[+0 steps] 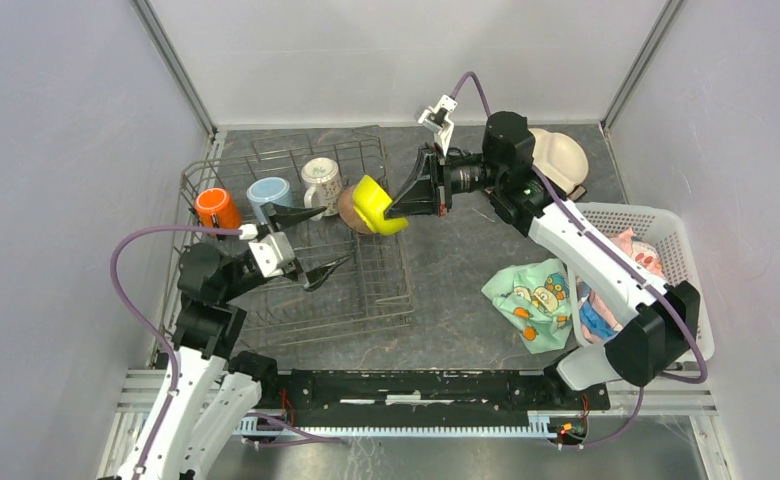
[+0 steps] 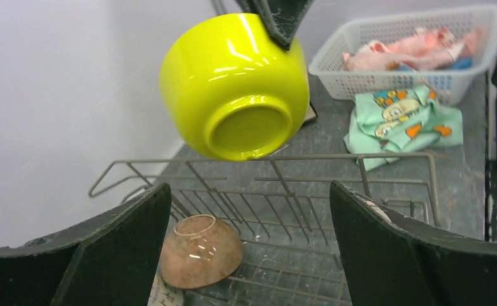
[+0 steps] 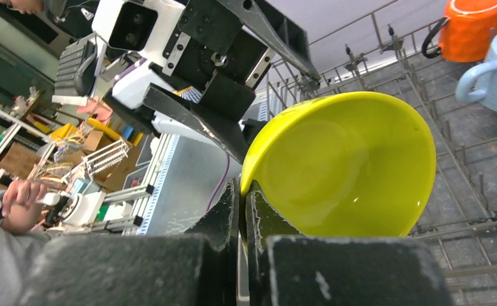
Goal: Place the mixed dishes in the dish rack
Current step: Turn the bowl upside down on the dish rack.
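Observation:
My right gripper (image 1: 398, 207) is shut on the rim of the lime-green bowl (image 1: 376, 205), holding it tilted above the right side of the grey wire dish rack (image 1: 391, 290); the bowl also shows in the right wrist view (image 3: 345, 162) and the left wrist view (image 2: 236, 86). A tan bowl (image 2: 200, 252) lies upside down in the rack below it. The orange mug (image 1: 216, 208), light-blue mug (image 1: 268, 194) and white patterned mug (image 1: 321, 181) stand along the rack's back. My left gripper (image 1: 318, 240) is open and empty over the rack's middle. A cream plate (image 1: 561, 160) lies at the back right.
A white perforated basket (image 1: 666, 240) with pink cloth stands at the right. A teal patterned cloth (image 1: 531, 300) lies on the table beside it. Grey walls enclose the table on the left, back and right.

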